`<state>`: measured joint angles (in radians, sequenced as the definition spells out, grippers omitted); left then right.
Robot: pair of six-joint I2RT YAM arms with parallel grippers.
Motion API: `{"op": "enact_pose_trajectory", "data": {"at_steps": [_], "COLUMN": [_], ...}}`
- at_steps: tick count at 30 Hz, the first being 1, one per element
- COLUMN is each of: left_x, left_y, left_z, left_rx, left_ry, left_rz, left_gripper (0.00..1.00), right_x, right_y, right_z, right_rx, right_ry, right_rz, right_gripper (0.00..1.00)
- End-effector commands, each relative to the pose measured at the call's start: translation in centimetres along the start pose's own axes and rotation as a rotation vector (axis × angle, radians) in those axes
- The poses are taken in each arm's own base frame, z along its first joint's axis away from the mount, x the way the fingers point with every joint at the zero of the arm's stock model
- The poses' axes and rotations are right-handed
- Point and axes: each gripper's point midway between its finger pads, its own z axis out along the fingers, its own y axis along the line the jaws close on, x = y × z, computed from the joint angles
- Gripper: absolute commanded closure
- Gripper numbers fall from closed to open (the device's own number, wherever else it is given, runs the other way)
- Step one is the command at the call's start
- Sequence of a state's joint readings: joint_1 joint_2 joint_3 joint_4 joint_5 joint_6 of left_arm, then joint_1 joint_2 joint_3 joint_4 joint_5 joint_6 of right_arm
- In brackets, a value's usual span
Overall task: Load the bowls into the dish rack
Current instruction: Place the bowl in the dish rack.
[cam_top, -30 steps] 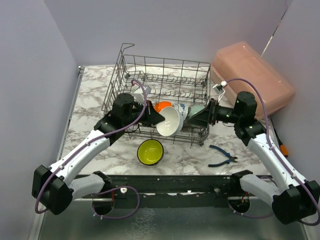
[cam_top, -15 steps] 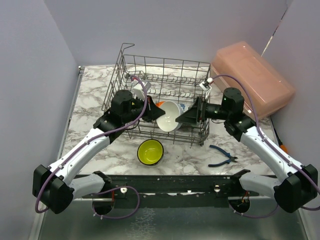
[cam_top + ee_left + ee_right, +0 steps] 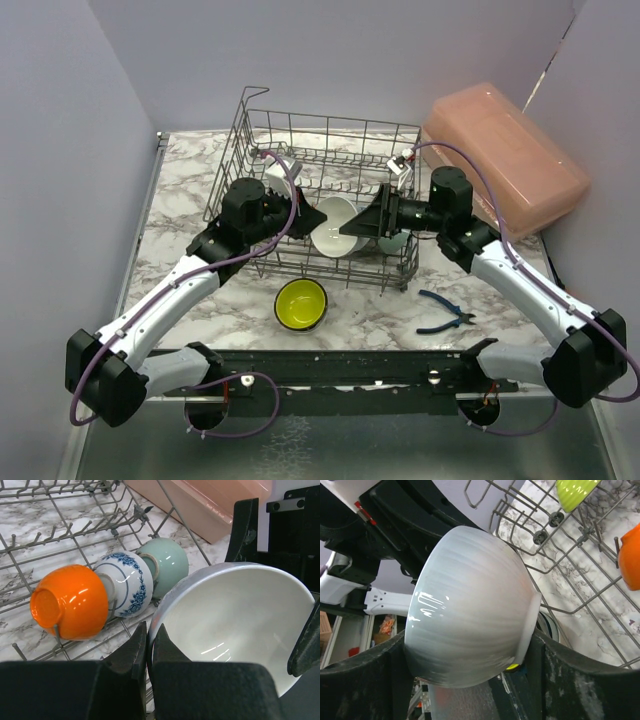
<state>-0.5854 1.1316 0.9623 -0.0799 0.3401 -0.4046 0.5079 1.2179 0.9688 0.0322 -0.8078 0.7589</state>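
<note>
A white bowl [image 3: 330, 228] hangs tilted over the front of the grey wire dish rack [image 3: 330, 150]. My left gripper [image 3: 312, 222] is shut on its rim, one finger inside and one outside [image 3: 149, 630]. My right gripper [image 3: 350, 228] has come in from the right. Its fingers span the bowl [image 3: 470, 605], one against the rim and one against the foot. An orange bowl [image 3: 70, 600], a blue-patterned bowl [image 3: 127, 582] and a mint green bowl [image 3: 167, 562] lie side by side on the rack's floor. A yellow-green bowl [image 3: 301, 303] stands on the table in front of the rack.
A pink translucent box [image 3: 505, 150] lies at the back right, close to the rack's right side. Blue-handled pliers [image 3: 445, 312] lie on the marble table at the front right. Grey walls close in the left, right and back.
My right gripper has moved left across the rack's front to the white bowl and narrowed around it. My left gripper has carried the bowl a little back and up.
</note>
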Motion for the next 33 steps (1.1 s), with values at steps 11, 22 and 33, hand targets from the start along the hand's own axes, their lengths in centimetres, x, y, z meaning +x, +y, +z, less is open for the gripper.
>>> {"op": "enact_pose_trajectory", "data": {"at_steps": [11,22,33], "left_x": [-3.9,-4.6,-6.7], "left_y": [-1.3,-1.1,3.6], "left_z": [1.3,1.1,-1.9], "left_rx": [0.021,0.008,-0.236], "left_ry": [-0.094,-0.138,-0.198], "left_rz": [0.065,0.106,0.273], "left_gripper": [0.59,0.07,0.01], "right_x": [-1.1,-3.5,-7.5], "right_y": [-0.8,-3.5,-6.3], "right_z": [0.1,0.5,-1.1], "right_rx": [0.113,0.255,0.368], "right_ry": [-0.039,-0.121,-0.183], "right_rz": [-0.027,-0.046,-0.085], "right_gripper": [1.0,1.0,1.0]}}
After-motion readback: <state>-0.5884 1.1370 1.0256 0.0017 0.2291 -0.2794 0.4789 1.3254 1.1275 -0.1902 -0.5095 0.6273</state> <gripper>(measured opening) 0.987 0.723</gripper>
